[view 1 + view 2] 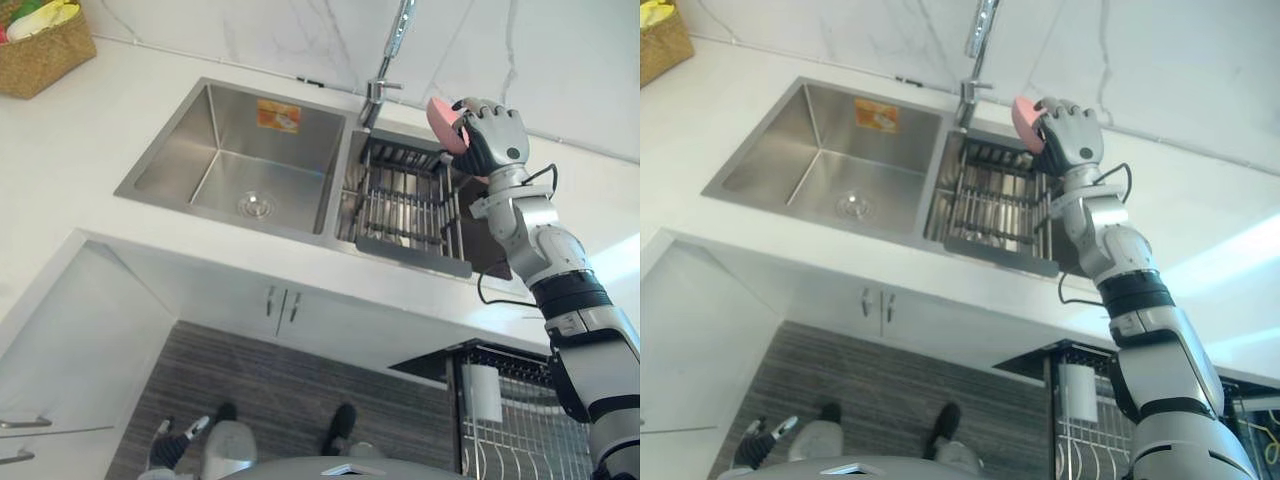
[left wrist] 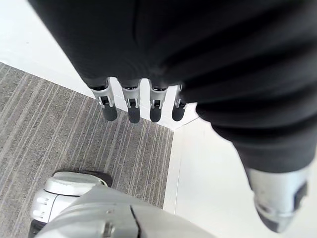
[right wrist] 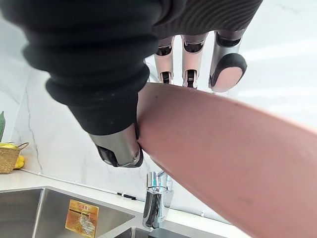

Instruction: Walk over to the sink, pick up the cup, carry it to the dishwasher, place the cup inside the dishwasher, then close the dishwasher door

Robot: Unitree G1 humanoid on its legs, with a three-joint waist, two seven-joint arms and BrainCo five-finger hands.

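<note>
Gripping the smooth pink cup [image 1: 441,122] round its curved wall, the right hand [image 1: 490,135] is holding it above the wire rack [image 1: 400,205] in the steel sink's [image 1: 170,150] right basin. It is hanging right of the faucet [image 1: 385,60], apart from both. Mouth direction: cannot tell. The left hand [image 2: 130,101] is hanging low, fingers straight.

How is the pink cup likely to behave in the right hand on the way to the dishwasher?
The pink cup looks stiff: its wall shows no dent under the grip of the right hand. Its smooth surface could probably slip if that grip loosens. It seems light, since one hand alone holds it above the sink rack.
</note>
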